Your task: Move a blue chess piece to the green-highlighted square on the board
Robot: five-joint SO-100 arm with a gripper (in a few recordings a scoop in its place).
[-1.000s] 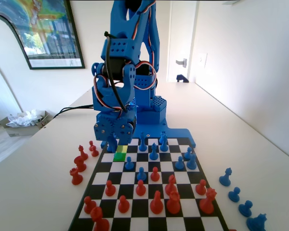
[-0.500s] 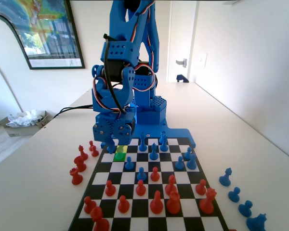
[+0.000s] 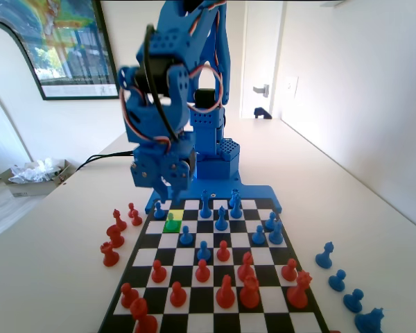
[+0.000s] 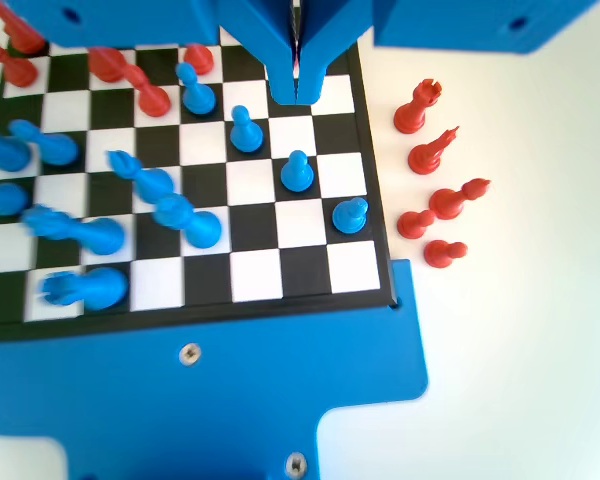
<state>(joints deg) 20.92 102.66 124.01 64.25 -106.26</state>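
Note:
My gripper (image 3: 172,195) hangs shut and empty above the far left corner of the board (image 3: 267,277). In the wrist view its jaws (image 4: 297,92) are pressed together over the board (image 4: 255,272), just beyond a blue pawn (image 4: 297,172). That blue pawn (image 3: 170,219) stands on the green-highlighted square (image 3: 171,226) and is tinted by the highlight. A paler yellow-green square (image 3: 176,213) lies directly behind it, bare. Another blue pawn (image 3: 159,210) (image 4: 350,215) stands in the edge column, free of the gripper.
Taller blue pieces (image 3: 222,218) (image 4: 90,235) fill the rows nearest the arm, and red pieces (image 3: 225,291) hold the near rows. Red pieces (image 3: 114,236) (image 4: 435,200) lie off the board's left in the fixed view. Blue pieces (image 3: 340,279) stand off its right.
The gripper has risen from low over the board's far left corner. The pieces on the board have not shifted.

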